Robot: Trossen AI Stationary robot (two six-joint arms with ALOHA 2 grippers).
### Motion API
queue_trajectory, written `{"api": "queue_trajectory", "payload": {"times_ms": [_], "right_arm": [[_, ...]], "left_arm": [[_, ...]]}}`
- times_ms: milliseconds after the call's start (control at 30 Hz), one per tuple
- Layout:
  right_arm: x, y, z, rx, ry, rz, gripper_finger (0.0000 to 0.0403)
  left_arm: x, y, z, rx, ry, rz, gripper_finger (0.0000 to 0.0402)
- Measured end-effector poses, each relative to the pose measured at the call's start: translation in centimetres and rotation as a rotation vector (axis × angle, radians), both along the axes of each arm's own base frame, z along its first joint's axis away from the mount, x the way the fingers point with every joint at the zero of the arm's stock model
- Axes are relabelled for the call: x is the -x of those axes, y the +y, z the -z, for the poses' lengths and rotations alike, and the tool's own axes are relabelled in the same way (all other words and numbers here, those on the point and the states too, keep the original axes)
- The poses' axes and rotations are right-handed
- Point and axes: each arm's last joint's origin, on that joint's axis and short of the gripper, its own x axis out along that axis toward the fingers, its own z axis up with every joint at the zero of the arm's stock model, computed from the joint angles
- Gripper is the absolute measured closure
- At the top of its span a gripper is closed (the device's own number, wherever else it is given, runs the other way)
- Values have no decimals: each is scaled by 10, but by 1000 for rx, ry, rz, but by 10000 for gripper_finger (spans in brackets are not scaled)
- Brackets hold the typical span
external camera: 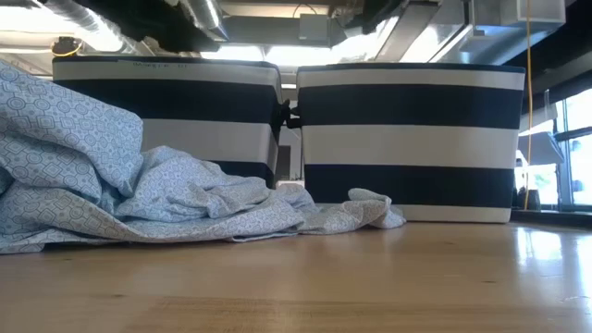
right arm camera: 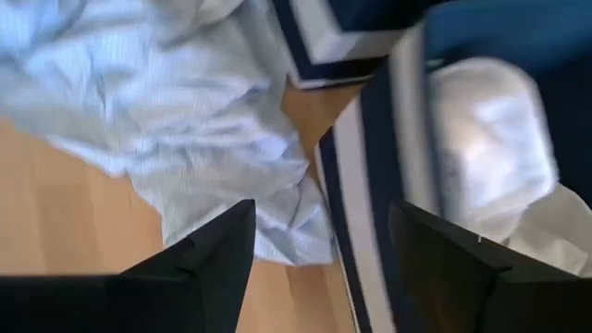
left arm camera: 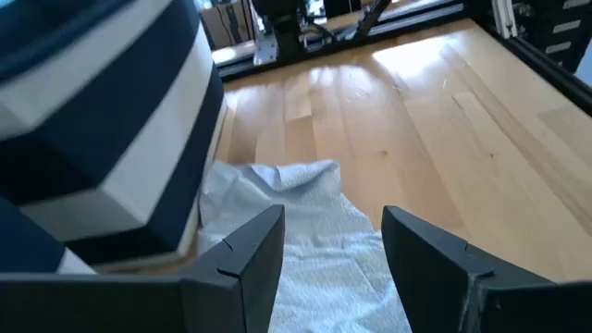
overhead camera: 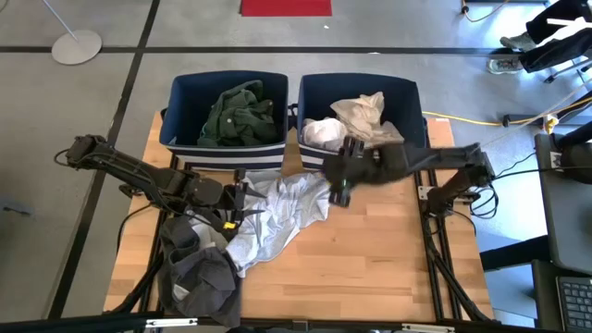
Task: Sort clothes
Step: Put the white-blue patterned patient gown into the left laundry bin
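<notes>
Light grey garment (overhead camera: 282, 211) spread rumpled on the wooden surface (overhead camera: 370, 259), just before the two striped bins (overhead camera: 225, 148), one edge touching them. Left tool (left arm camera: 328, 268) well above that cloth, fingers spread. Right tool (right arm camera: 319, 268) also spread, empty, above the right bin's front wall (right arm camera: 375, 176).

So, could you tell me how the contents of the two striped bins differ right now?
The left bin holds a dark green garment; the right bin holds a white garment and a cream one. The right gripper, open, hovers by the right bin's front; nothing hovers at the left bin. Both are navy with white stripes, side by side.
</notes>
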Motion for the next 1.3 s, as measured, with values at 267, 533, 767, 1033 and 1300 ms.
{"api": "queue_trajectory", "payload": {"times_ms": [267,533,767,1033,1300], "right_arm": [[-1,48,72,64,82,-104,176],[-13,73,138,-34,-116,-247,180],[-8,82,176,-66,-263,-298,180],[2,77,202,-74,-310,-292,180],[3,76,205,-67,-310,-285,180]], "left_arm": [[5,2,9,127,78,-108,229],[17,9,33,264,271,-400,229],[13,8,62,367,384,-654,229],[-15,-4,103,448,529,-606,229],[-59,-23,126,557,419,-256,229]]}}
